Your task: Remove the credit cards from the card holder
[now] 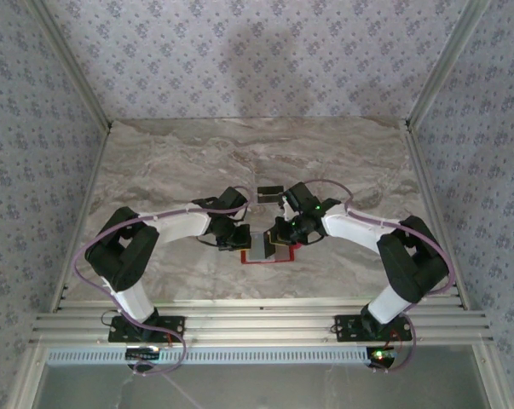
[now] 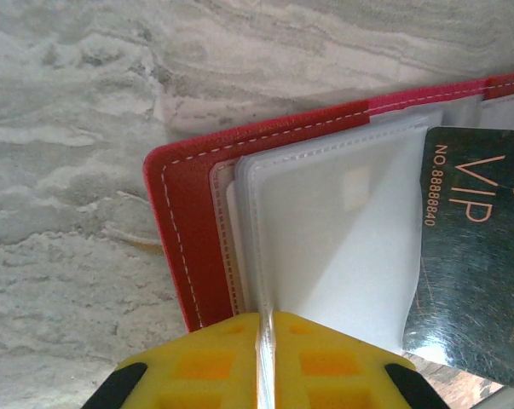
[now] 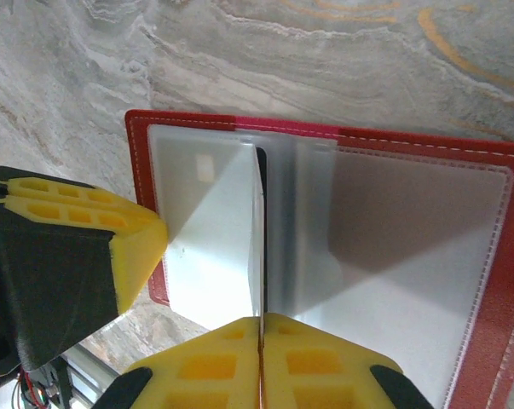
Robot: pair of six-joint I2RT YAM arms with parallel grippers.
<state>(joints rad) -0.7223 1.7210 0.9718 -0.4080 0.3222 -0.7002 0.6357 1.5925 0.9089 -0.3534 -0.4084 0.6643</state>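
1. We see the card holder (image 3: 495, 281) lying open and flat on the marble table (image 1: 171, 170), about mid-table, between the two arm tips. Red cover down, clear sleeves facing up.
2. Left gripper (image 2: 265, 328): yellow fingers pinched tight on the edge of one clear sleeve page (image 2: 325, 239). We see no gap between the pads, just the thin film running up between them.
3. That page sits near the holder's rounded red corner. The white stitching shows along the cover's border.
4. Right gripper (image 3: 261, 328): fingers also closed down narrow, on a thin sheet seen edge-on that stands up from the middle of the open holder. It has a dark line along its upper edge, and we read it as the credit card (image 2: 474, 256).
5. In the left wrist view that card shows face-on: dark, with gold "VIP" and "NO.88888840". It overlaps the clear sleeve to the right of the left fingers, tilted. We can't tell how much of it sits inside a pocket.
6. In the right wrist view one left finger sits to the left of the gripped sheet, its yellow tip touching the sleeve near the holder's left edge.
7. A second credit card (image 1: 269, 194) lies flat on the table just beyond the holder, on the far side of the grippers and apart from both. It has a dark face with a pale strip.
8. Both arms reach in from the sides, and their tips sit near each other over the holder.
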